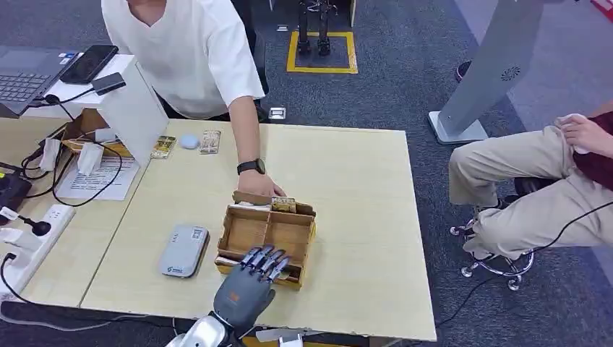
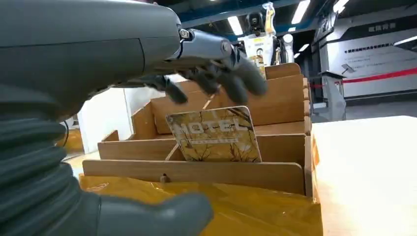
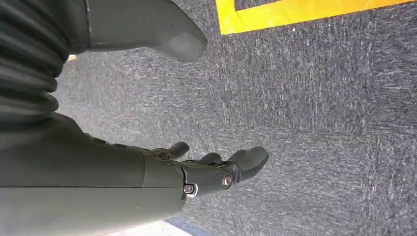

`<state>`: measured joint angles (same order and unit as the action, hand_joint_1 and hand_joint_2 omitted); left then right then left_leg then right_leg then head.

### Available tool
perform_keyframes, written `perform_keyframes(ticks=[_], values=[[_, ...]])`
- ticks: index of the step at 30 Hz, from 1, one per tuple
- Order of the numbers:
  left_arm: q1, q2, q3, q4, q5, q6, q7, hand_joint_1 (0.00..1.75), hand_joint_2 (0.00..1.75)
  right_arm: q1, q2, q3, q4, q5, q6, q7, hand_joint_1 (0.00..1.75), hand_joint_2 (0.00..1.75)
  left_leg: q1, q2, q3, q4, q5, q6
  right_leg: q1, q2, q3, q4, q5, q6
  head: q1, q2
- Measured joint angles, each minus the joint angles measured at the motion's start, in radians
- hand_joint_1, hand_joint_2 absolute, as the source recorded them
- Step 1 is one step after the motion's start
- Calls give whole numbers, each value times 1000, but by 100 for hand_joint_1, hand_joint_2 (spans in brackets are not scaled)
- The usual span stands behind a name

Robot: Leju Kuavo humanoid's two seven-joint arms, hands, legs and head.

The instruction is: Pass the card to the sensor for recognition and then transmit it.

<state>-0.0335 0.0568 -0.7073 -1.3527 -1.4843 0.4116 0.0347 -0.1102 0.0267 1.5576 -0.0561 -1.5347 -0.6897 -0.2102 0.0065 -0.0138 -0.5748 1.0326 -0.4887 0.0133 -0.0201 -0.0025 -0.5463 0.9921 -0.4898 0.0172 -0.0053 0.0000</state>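
Note:
A wooden divided box (image 1: 266, 235) stands on the table near its front edge. A yellow hotel card (image 2: 215, 134) stands upright in the box's near compartment. My left hand (image 1: 246, 285) hovers over the box's near edge with fingers spread, holding nothing; in the left wrist view its fingers (image 2: 221, 73) reach above the card and the thumb (image 2: 162, 214) lies low in front of the box. A grey card sensor (image 1: 183, 250) lies on the table left of the box. My right hand (image 3: 206, 172) hangs open above the carpet. A person's hand (image 1: 262, 185) rests at the box's far side.
A person in a white shirt (image 1: 184, 50) leans over the table's far edge. Two cards (image 1: 163, 147) and a small round object (image 1: 189, 142) lie at the far side. A laptop (image 1: 25, 72), cables and a power strip (image 1: 29, 246) crowd the left. A seated person (image 1: 535, 181) is at right.

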Motion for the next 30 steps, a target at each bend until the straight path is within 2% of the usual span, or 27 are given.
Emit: perform_keyframes(ticks=[22, 27, 30], values=[[-4, -7, 0, 2, 14, 2, -2, 175, 175, 0, 0, 0, -4, 12, 1, 0, 0, 175, 0, 0, 0, 0, 0, 0, 0, 0, 0, 0, 0, 0, 0, 0], [-2, -7, 0, 2, 24, 15, -10, 175, 175, 0, 0, 0, -4, 16, 1, 0, 0, 175, 0, 0, 0, 0, 0, 0, 0, 0, 0, 0, 0, 0, 0, 0], [3, -7, 0, 2, 32, 53, -13, 175, 175, 0, 0, 0, -4, 18, 1, 0, 0, 175, 0, 0, 0, 0, 0, 0, 0, 0, 0, 0, 0, 0, 0, 0]])
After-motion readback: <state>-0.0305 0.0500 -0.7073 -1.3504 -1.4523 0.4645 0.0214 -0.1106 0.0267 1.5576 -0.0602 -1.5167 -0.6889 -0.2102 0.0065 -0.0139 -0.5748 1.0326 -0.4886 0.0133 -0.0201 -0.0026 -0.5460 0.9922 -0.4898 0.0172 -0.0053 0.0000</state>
